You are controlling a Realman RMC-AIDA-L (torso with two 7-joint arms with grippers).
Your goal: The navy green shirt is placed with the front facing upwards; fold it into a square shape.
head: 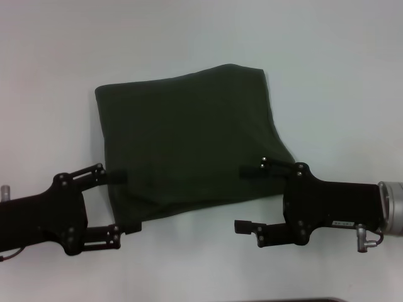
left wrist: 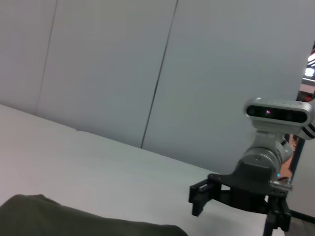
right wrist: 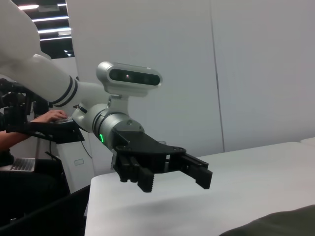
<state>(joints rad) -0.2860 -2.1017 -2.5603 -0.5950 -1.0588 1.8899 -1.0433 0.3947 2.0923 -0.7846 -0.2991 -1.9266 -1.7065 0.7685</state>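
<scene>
The navy green shirt (head: 189, 145) lies folded into a rough rectangle on the white table (head: 327, 75). Only plain dark cloth shows; no lettering is visible. My left gripper (head: 123, 204) is open at the shirt's near left corner, one finger over the cloth and one just past its near edge. My right gripper (head: 247, 199) is open at the near right part, one finger over the cloth and one off it. The left wrist view shows the shirt's edge (left wrist: 74, 223) and the right gripper (left wrist: 209, 194). The right wrist view shows the left gripper (right wrist: 172, 174) open and empty, and the shirt's edge (right wrist: 280, 223).
White table surface (head: 50, 63) surrounds the shirt on all sides. In the right wrist view the table's edge (right wrist: 91, 196) shows, and beyond it a person's hand on a laptop (right wrist: 47, 117). Grey wall panels (left wrist: 123, 64) stand behind the table.
</scene>
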